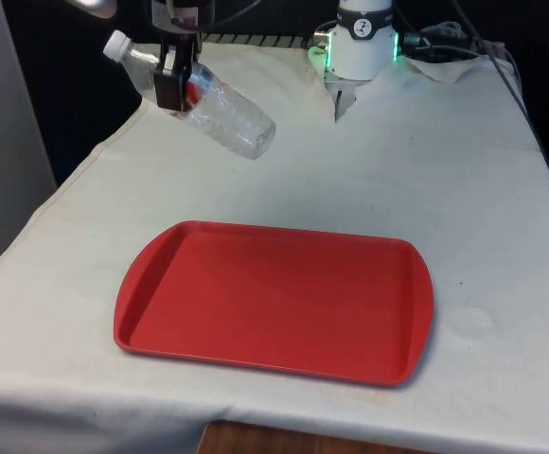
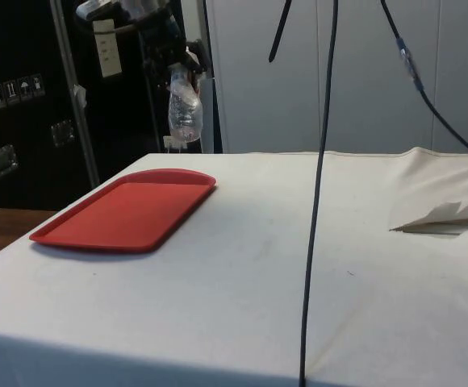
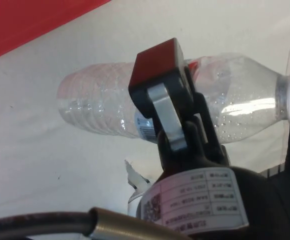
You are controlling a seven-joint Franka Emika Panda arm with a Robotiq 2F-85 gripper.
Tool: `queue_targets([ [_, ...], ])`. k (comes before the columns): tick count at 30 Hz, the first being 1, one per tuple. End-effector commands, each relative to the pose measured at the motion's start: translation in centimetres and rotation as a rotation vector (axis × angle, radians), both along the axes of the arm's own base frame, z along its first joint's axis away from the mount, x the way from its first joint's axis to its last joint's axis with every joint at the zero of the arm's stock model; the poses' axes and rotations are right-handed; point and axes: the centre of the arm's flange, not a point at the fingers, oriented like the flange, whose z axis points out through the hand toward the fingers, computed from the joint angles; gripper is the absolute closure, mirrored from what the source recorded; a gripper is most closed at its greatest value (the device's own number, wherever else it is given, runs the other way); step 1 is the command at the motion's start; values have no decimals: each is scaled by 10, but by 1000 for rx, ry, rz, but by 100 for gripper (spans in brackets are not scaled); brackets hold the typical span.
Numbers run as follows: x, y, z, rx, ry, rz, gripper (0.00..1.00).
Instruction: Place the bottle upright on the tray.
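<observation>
A clear plastic bottle [image 1: 220, 112] with a white cap hangs in the air above the table's far left in the front view, tilted with its cap up and to the left and its base down. My gripper [image 1: 175, 83] is shut on the bottle's upper body near its label. In the wrist view one finger [image 3: 162, 95] crosses the bottle [image 3: 100, 102]. The side view has the bottle [image 2: 185, 113] hanging base down just past the far end of the red tray [image 2: 125, 211]. The tray [image 1: 274, 298] lies flat on the cloth near the table's front edge, with nothing on it.
White cloth [image 1: 445, 170] covers the table. The robot's base [image 1: 362, 43] stands at the far end with cables beside it. A thick black cable [image 2: 319, 193] hangs down across the side view. The cloth is rumpled at the side view's right [image 2: 444, 214].
</observation>
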Motion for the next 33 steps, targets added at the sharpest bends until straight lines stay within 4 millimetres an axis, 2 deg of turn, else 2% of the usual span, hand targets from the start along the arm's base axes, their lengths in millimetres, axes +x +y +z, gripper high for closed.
queue_targets([
  [1, 1, 1, 1, -1, 0, -3, 68],
  [14, 4, 4, 3, -29, -15, -1, 68],
  [33, 17, 19, 7, -169, -95, -43, 68],
])
